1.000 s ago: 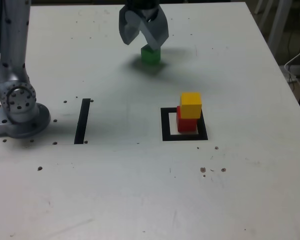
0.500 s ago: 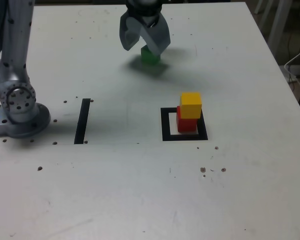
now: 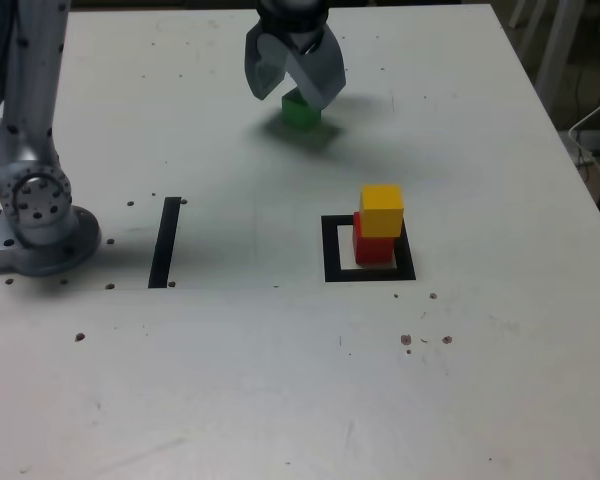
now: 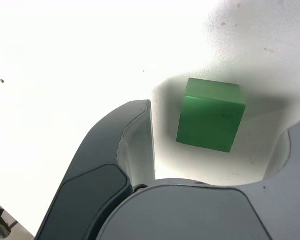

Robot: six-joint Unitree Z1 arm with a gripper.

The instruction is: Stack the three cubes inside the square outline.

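Gripper spread, jaws well apart w/ nothing pinched, hanging just above green cube, partly hiding it in ext. view; wrist view has the green cube betw. the two jaws, touching neither, on white table; red cube sits inside black square outline, toward its right side in ext. view, w/ yellow cube on top; straight black tape strip lies betw. the outline & arm base, at ext. view's left
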